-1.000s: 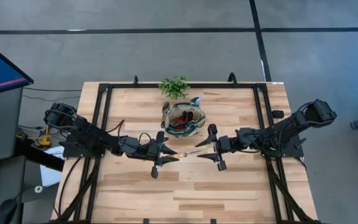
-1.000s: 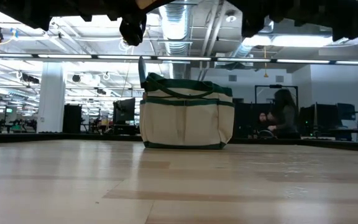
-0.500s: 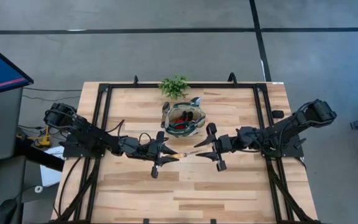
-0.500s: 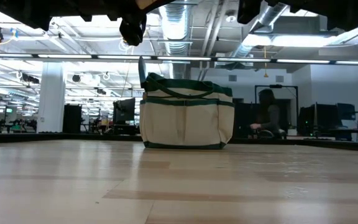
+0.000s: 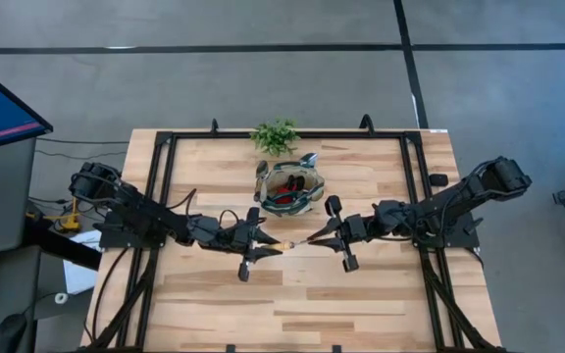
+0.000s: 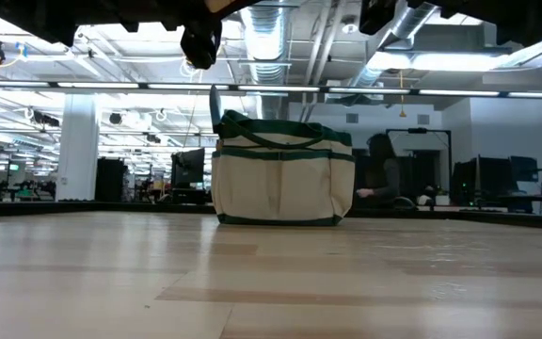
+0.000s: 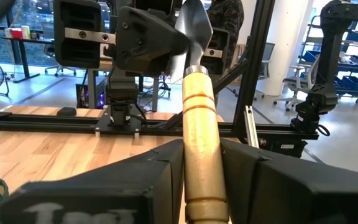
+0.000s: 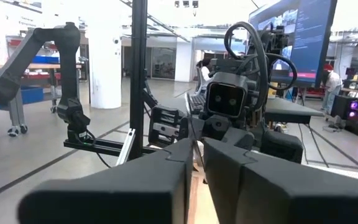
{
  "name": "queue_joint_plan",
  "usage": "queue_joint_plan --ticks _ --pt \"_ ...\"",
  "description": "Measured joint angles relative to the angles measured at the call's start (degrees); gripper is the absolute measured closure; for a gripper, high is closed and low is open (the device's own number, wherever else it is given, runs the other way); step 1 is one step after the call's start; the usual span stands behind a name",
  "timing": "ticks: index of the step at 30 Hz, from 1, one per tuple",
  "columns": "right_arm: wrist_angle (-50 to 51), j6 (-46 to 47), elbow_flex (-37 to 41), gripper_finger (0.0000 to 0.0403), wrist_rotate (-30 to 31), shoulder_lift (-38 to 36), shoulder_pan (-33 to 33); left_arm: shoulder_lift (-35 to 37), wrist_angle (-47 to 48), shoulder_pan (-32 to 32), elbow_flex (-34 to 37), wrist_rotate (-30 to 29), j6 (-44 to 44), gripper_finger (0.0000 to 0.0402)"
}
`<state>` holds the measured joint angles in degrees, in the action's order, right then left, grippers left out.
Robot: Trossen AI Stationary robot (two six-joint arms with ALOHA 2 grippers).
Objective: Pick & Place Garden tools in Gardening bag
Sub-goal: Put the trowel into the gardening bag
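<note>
**Trowel held between both grippers, above the table**

Your left gripper (image 7: 201,180) pinches the trowel (image 7: 197,118) by its wooden handle in front of the gardening bag (image 5: 293,189). Your right gripper (image 5: 314,240) meets it there, its fingers pressed onto the metal blade end. The bag (image 6: 283,169) stands upright near the leafy plant (image 5: 275,135).

Both arms matte black, six-joint, blocky segmented links. Left arm (image 5: 145,221) carries a looped black cable along the forearm; right arm (image 5: 439,211) ends far right in a rounded shoulder housing. Fingers (image 7: 129,186) are wide, flat, dark slabs with angled edges. Left wrist camera module (image 8: 229,99) is boxy with two lenses, black cable loops arching above it.
</note>
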<state>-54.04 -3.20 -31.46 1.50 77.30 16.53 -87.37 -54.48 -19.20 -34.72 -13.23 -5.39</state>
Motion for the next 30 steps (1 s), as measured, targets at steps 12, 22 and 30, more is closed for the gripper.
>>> queue_joint_plan --ticks 12,22,30 --pt "0.10 -2.05 0.00 0.0401 0.00 0.00 0.33 0.00 0.07 0.00 0.00 0.00 -0.41 0.0332" --pt "0.42 -1.71 0.00 0.0403 0.02 0.00 0.33 0.00 -0.13 0.42 0.00 -0.58 -2.28 0.0276" --pt "2.36 -1.67 0.02 0.0403 -0.02 0.00 0.37 0.00 -0.13 0.44 0.00 -0.81 -2.34 0.0214"
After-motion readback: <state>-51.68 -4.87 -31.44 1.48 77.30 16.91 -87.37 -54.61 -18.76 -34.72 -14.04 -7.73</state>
